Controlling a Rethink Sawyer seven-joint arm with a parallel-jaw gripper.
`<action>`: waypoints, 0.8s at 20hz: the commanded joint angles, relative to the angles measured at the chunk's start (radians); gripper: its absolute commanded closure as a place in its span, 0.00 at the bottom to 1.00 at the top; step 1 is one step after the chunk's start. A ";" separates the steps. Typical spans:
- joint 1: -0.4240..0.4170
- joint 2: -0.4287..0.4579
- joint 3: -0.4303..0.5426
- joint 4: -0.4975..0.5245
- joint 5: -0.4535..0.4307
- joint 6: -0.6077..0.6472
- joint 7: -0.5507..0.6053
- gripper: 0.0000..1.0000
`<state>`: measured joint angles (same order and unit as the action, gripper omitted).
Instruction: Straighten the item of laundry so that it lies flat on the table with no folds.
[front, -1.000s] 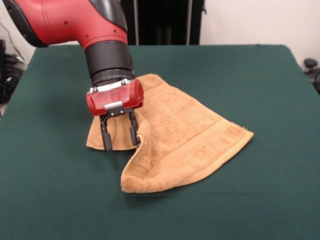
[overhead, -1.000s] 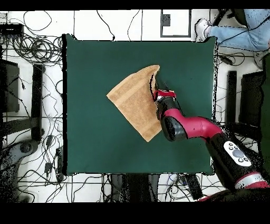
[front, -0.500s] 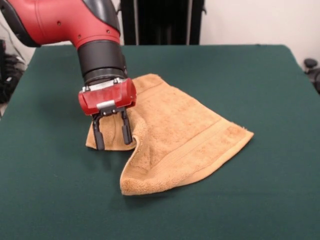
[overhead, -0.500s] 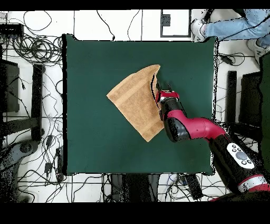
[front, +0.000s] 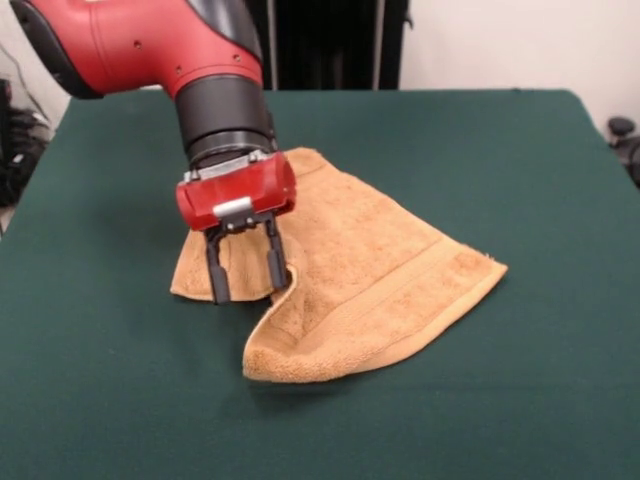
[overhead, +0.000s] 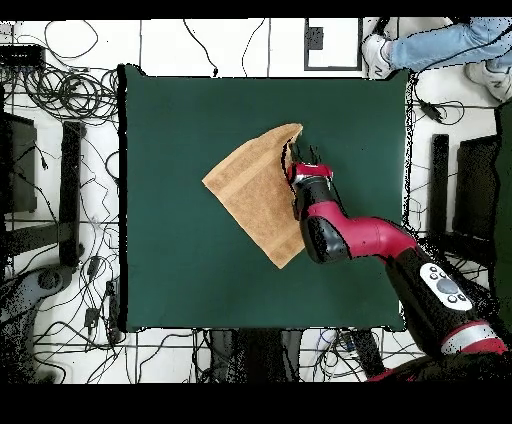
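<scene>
The item of laundry (front: 375, 265) is a tan-orange towel lying folded over on itself on the green table (front: 520, 160), with a rolled fold along its near left edge and a single-layer corner sticking out at the left. My gripper (front: 247, 290) is open and points down over that left corner. In the front view, the finger on the right stands against the curled fold edge, and the one on the left reaches the corner's near hem. From overhead, the towel (overhead: 250, 190) is a triangle near the table's (overhead: 170, 250) middle, with the gripper (overhead: 303, 155) at its right edge.
A person's legs and shoes (overhead: 440, 45) show beyond the table's top right corner in the overhead view. Cables and equipment (overhead: 60, 180) lie on the floor around the table. The arm (overhead: 360, 240) reaches in from the lower right.
In the front view the gripper has shifted right again, back to the towel's fold edge, after swinging left half a second ago. It stays open, and the towel has barely moved.
</scene>
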<state>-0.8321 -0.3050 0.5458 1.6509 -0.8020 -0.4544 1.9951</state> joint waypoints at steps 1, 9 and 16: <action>0.082 0.080 -0.023 -0.026 0.061 -0.111 0.137 0.00; 0.084 0.119 0.003 -0.067 0.026 -0.121 0.169 0.00; 0.028 0.105 0.093 -0.068 -0.068 0.019 0.213 0.00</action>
<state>-0.8065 -0.2488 0.5581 1.6405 -0.8039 -0.5838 1.9954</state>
